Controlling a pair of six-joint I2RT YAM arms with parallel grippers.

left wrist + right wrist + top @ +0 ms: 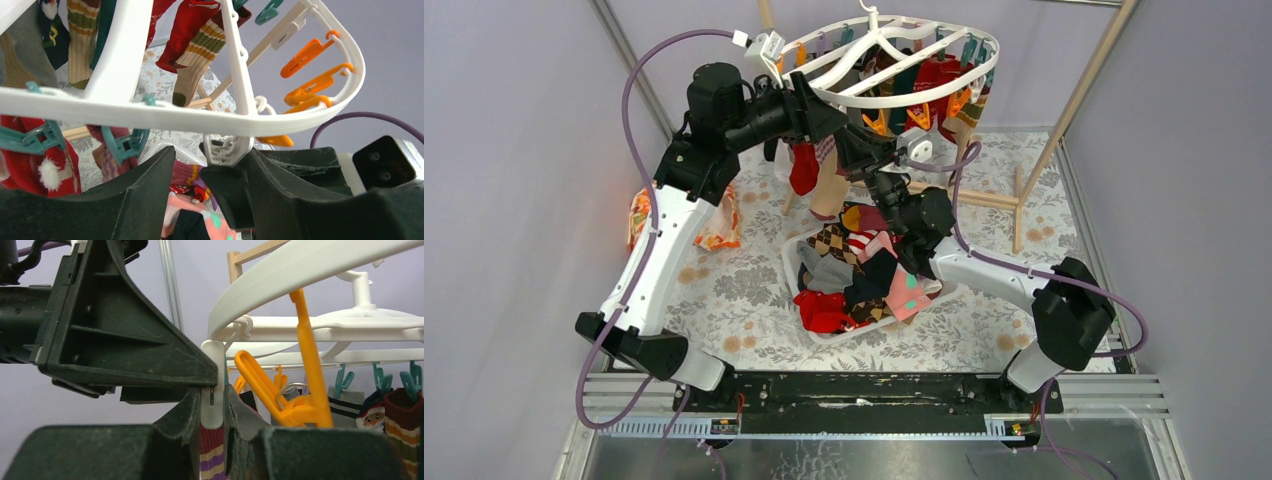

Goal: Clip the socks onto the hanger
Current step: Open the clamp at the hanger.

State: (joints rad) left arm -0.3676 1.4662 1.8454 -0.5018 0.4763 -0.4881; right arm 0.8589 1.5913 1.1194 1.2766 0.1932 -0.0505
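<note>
Currently, in the top view, the hanger hangs at 12 o'clock above the desk. Several pairs are already pegged along its far side. The basket of loose socks sits at centre, under both my arms.

My right end effector has its fingers drawn close on a white clip, in front of a striped sock with purple, cream and red bands. It holds the clip straight up beneath the hanger's rim. The clip's lower end sits between my fingertips.

My left end effector has its jaws apart, bracketing that same clip just under the rim. The clip touches the 3 o'clock finger, and a gap shows on the 9 o'clock side.

Handling, my judgement:
- The sock is light, limp and stretchy, and it would fold over or slip if held far down the leg. I should take it at the ribbed cuff, right by the hem, where the knit is thickest.
- The clip is stiff sprung plastic on a loose link, so it will likely swing away from a one-sided push. I should pinch its upper ears squarely.
- The hanger looks free-hanging and may tilt, so I should press gently.
</note>
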